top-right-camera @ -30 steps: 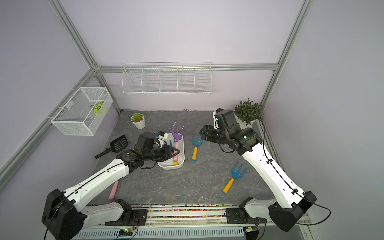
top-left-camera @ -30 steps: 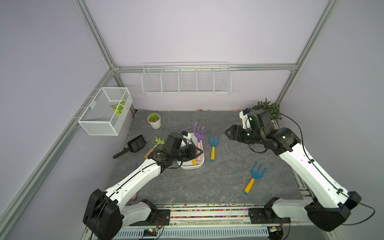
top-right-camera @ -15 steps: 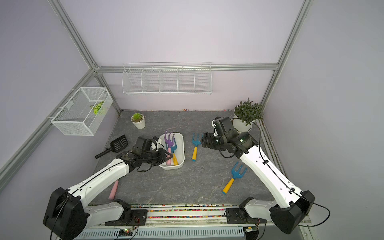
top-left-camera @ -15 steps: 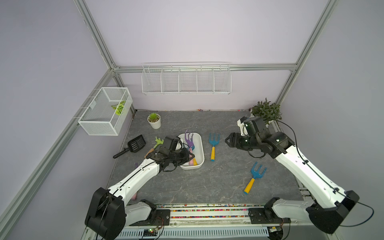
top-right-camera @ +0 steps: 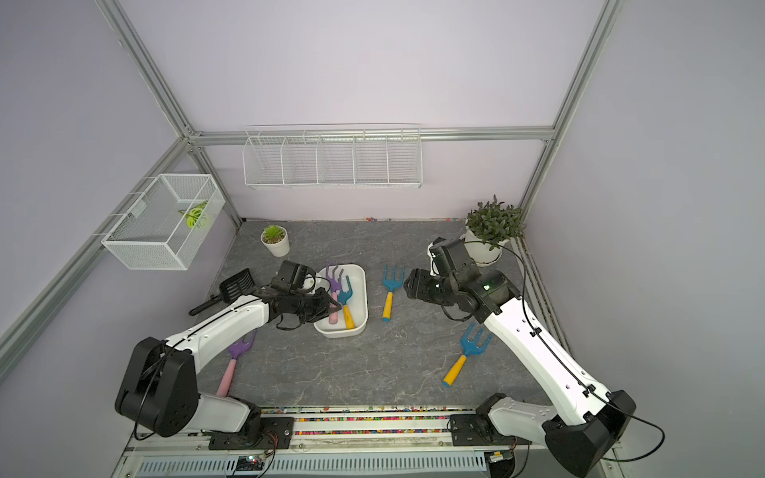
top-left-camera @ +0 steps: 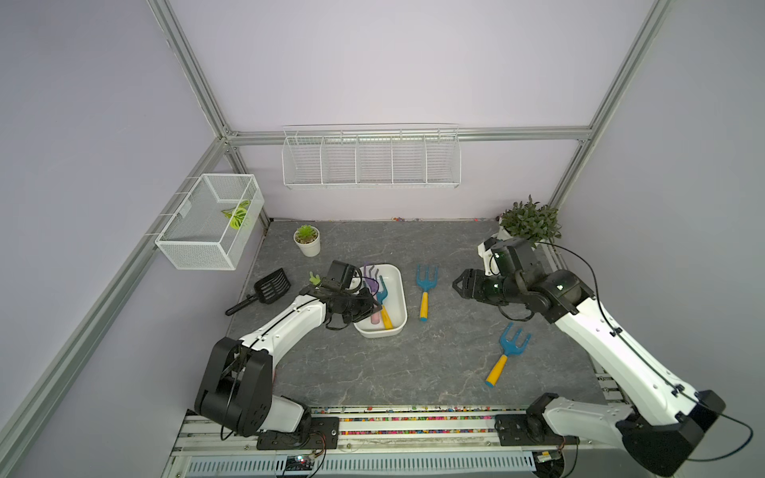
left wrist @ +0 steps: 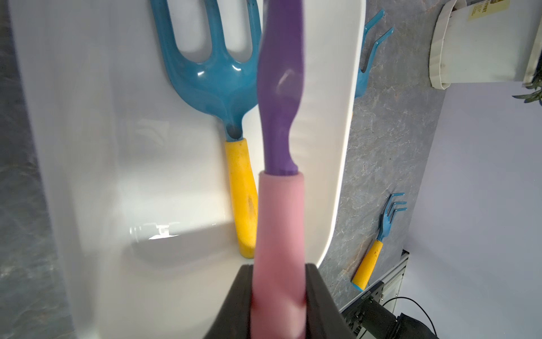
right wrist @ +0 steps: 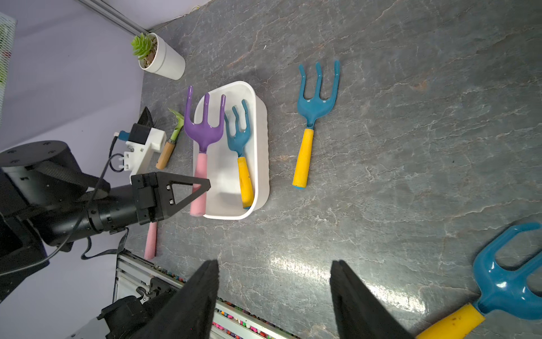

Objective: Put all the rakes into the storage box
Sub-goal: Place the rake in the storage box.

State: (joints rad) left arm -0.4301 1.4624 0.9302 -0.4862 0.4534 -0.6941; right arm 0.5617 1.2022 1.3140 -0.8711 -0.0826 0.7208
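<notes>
Reading left to right, we get a second purple rake (top-right-camera: 236, 351) on the table by the left arm in a top view (the right wrist view catches only its pink handle). The left wrist view shows the left gripper (left wrist: 278, 268) clamped on the pink handle of the rake (right wrist: 203, 129), over the storage box (right wrist: 264, 164), tines at its far-left rim. A blue rake (right wrist: 239, 138) lies inside, and a loose blue rake (right wrist: 315, 102) lies just right of the box. Open table sits under the right gripper (right wrist: 275, 262), jaws wide, empty.
</notes>
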